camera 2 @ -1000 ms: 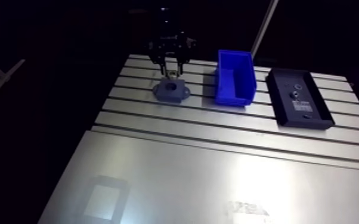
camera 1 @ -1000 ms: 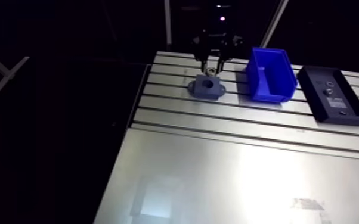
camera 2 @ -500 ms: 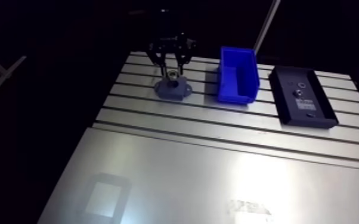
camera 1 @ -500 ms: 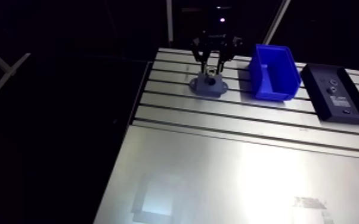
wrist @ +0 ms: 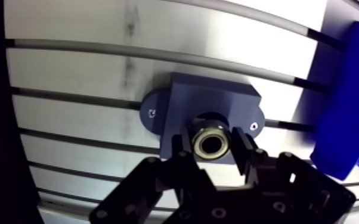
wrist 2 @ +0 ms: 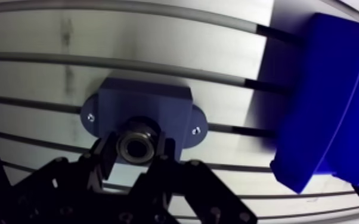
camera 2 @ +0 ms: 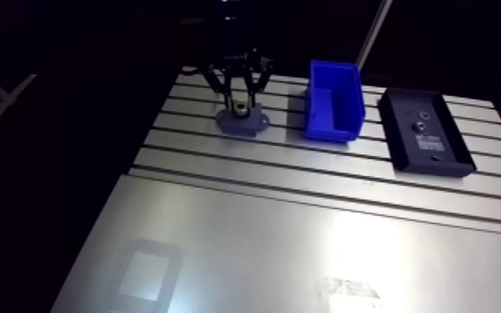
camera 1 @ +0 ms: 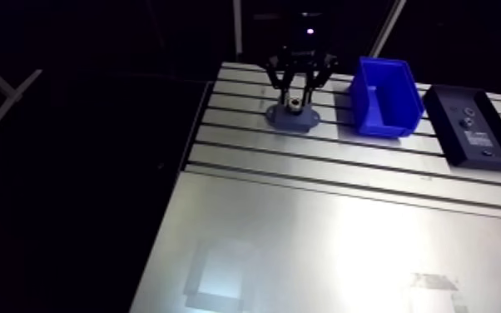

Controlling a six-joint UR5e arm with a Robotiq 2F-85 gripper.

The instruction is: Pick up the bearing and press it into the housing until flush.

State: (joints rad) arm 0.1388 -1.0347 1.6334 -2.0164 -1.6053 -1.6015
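Lower than a moment ago, the gripper (camera 1: 292, 101) has come down in the arm view until its tips sit right over the grey housing (camera 1: 295, 120) on the slotted table (camera 1: 320, 233). The blue bin (camera 1: 385, 108) and black tray (camera 1: 473, 127) lie well apart from it.

In the wrist view, the fingers (wrist: 244, 152) are clamped on the bearing (wrist: 210, 143), which hangs at the mouth of the housing's bore and is not yet seated, I'd say. If it enters cocked or slightly off-centre, pushing could jam it on the rim or make it slip in the grip.
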